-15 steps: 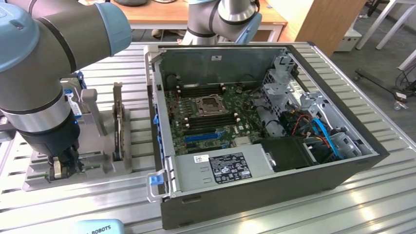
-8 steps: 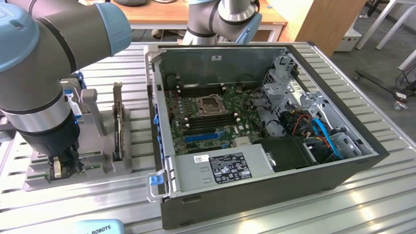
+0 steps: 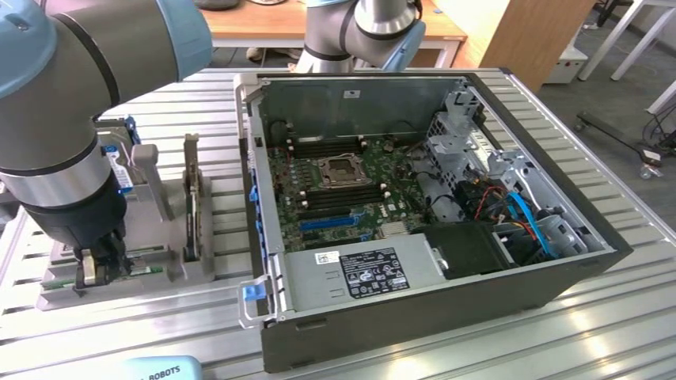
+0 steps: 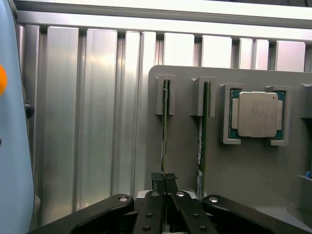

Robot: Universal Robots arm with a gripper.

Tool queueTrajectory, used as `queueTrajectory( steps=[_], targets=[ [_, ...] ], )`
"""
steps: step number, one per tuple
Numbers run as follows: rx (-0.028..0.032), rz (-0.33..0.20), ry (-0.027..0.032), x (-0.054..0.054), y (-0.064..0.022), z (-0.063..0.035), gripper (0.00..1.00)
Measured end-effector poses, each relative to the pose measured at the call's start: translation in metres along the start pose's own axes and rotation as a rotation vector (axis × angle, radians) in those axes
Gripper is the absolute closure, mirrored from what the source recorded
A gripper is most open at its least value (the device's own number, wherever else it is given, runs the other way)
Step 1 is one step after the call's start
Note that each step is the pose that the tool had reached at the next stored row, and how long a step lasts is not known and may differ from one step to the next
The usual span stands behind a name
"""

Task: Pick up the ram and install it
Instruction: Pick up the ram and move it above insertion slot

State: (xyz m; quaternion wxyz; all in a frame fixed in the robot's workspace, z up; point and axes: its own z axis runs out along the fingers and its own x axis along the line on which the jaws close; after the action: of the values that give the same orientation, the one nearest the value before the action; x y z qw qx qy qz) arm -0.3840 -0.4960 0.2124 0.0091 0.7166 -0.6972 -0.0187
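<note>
Two thin green ram sticks stand on edge in slots of a grey holder (image 4: 253,170). In the wrist view my gripper (image 4: 165,187) is shut on the ram (image 4: 164,126) in the slot farther from the processor, its black fingers (image 4: 155,207) pressed against both sides of the stick's middle. The other ram (image 4: 201,136) stands beside it, untouched. In the exterior view the gripper (image 3: 100,269) reaches down into the holder (image 3: 158,277) at the exterior view's left, and the arm hides most of what it grips.
A square silver processor (image 4: 257,114) lies in a pocket of the holder beside the sticks. The open computer case (image 3: 423,301) lies to the exterior view's right, its motherboard (image 3: 338,186) exposed. Everything rests on a ribbed aluminium table (image 3: 591,332).
</note>
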Motion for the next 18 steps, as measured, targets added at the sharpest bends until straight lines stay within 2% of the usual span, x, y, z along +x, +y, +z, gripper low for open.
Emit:
queueTrajectory(
  steps=[8,18],
  targets=[
    [-0.0001,0.0,0.0,0.0,0.0007,-0.0184,0.88],
    [0.0,0.0,0.0,-0.001,0.002,-0.0515,0.88]
  ],
)
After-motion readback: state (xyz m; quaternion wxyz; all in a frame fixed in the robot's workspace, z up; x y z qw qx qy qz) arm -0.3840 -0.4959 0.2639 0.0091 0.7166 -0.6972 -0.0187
